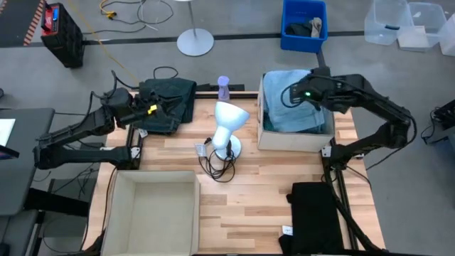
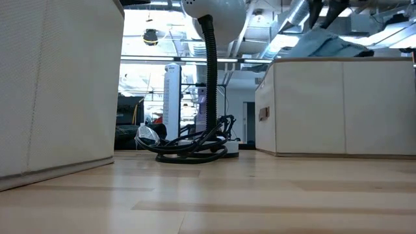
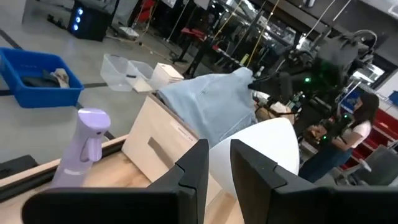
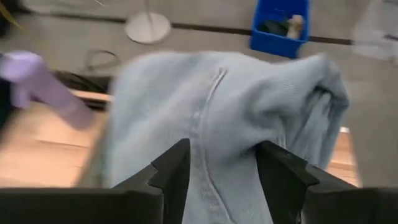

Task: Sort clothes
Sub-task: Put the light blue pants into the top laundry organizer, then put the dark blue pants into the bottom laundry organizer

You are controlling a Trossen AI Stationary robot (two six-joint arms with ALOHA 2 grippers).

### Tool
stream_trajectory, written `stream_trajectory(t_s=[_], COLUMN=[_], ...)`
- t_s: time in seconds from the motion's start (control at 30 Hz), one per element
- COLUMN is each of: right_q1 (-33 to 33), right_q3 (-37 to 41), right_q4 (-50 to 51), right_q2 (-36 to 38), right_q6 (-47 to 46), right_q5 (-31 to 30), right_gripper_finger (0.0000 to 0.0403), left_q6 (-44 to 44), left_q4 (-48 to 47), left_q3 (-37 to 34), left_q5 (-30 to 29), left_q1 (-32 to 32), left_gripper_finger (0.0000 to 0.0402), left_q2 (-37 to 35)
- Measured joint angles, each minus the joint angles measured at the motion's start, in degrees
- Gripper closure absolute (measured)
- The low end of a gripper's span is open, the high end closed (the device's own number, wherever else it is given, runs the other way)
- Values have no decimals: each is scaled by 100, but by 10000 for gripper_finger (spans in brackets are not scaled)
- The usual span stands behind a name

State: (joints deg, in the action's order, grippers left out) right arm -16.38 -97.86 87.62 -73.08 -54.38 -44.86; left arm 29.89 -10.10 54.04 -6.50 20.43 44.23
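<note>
Dark green trousers (image 1: 170, 96) lie bunched at the table's far left corner. My left gripper (image 1: 149, 109) is well above the table, open and empty in its wrist view (image 3: 217, 168). Light blue jeans (image 1: 291, 114) are heaped in the beige box (image 1: 295, 141) at the far right and rise above its rim (image 2: 325, 44). My right gripper (image 1: 286, 96) is open over that heap (image 4: 224, 174). A black garment (image 1: 316, 206) lies at the near right edge. I cannot make out a teal shirt. My right gripper points down at the top of the jeans heap, its fingers (image 4: 171, 171) spread on either side of a ridge of denim (image 4: 217, 124). I cannot tell whether they touch it. The jeans lie in the box.
A white desk lamp (image 1: 229, 121) with a coiled cord stands mid-table, between the arms. A purple spray bottle (image 1: 223, 87) stands at the far edge. A second beige box (image 1: 114, 213) is at the near left. A blue bin (image 1: 304, 25) sits on the floor beyond.
</note>
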Motion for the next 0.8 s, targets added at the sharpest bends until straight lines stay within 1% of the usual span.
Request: stream_trajectory(t_s=[0.07, 0.17, 0.27, 0.33, 0.4, 0.47, 0.5, 0.57, 0.63, 0.7, 0.8], right_q1=[122, 236, 325, 413, 483, 427, 337, 70, -176, -349, -402], right_q3=[0, -7, -7, -7, -7, -7, -7, -7, -5, 77, 285], right_q4=[-214, -290, -301, -388, -619, -964, -1106, -1176, -1083, -1045, -1158], right_q2=[204, 433, 538, 561, 546, 477, 403, 219, -40, -291, -536], right_q6=[-86, -250, -283, -168, 151, 608, 818, 907, 964, 1041, 1091], right_q5=[2, 0, 0, 0, 6, 104, 202, 348, 613, 725, 784], right_gripper_finger=[226, 252, 286, 299, 299, 291, 286, 281, 289, 315, 375], left_q6=[4, 10, 11, 11, 11, 15, 40, 109, 171, 277, 376], left_q4=[-1, -1, 4, 1, 5, 25, 24, 24, 45, 45, 41], left_q3=[0, 0, 0, 0, 0, 1, 2, 2, 2, 2, 2], left_q5=[6, 4, 4, 2, -4, -8, -7, -15, -1, 8, 43], left_q1=[0, 0, 0, 0, 3, 57, 88, 169, 246, 293, 310], left_gripper_finger=[340, 340, 340, 340, 340, 340, 340, 340, 340, 340, 340], left_q2=[0, 4, 4, 4, 4, 54, 88, 187, 298, 408, 564])
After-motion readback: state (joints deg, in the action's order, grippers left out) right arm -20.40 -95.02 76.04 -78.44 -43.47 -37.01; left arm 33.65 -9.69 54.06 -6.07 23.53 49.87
